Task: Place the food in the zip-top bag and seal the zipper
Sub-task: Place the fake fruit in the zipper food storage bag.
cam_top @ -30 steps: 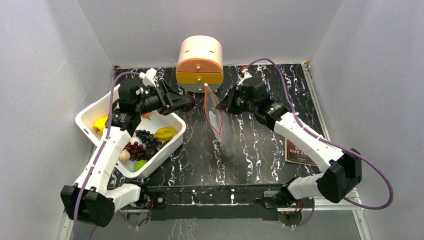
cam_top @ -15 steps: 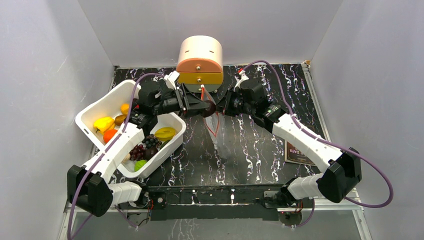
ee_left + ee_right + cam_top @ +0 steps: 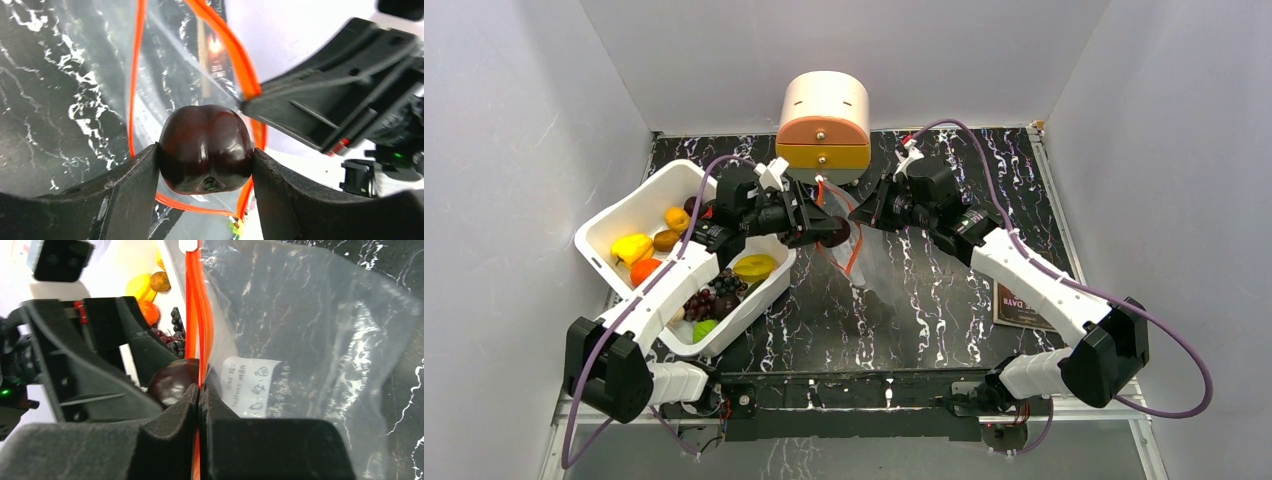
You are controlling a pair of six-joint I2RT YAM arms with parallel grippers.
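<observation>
At the far left of the black marbled table (image 3: pixel 944 300), a white tub (image 3: pixel 624 205) sits at an angle and holds most of the food: a yellow piece (image 3: pixel 629 245), a brown one (image 3: pixel 665 240) and an orange one (image 3: pixel 645 270) toward its left end. Dark and red grapes (image 3: pixel 712 292), a yellow-green star-shaped piece (image 3: pixel 754 266) and a green piece (image 3: pixel 705 327) lie toward its right end. Above the tub's right rim the left gripper (image 3: pixel 832 232) reaches toward the middle of the table. Its jaws stand partly apart and are clamped on both sides of a round dark fruit (image 3: pixel 206 148). That fruit hangs right at the mouth of the bag (image 3: pixel 310 340). The red-orange zipper (image 3: pixel 240 60) loops open around and behind it, though whether the fruit has passed the rim cannot be told. The bag is clear and floppy with a white label (image 3: pixel 250 385), and it hangs down from its rim to the table near the centre. On the far side of the mouth, the right gripper (image 3: pixel 200 400) is pinched fully closed on the zipper, holding that edge up. At the back, just behind both grippers, stands a round-topped drawer box (image 3: pixel 824 120). A printed card (image 3: pixel 1014 300) lies on the table to the right, partly under the right arm.
</observation>
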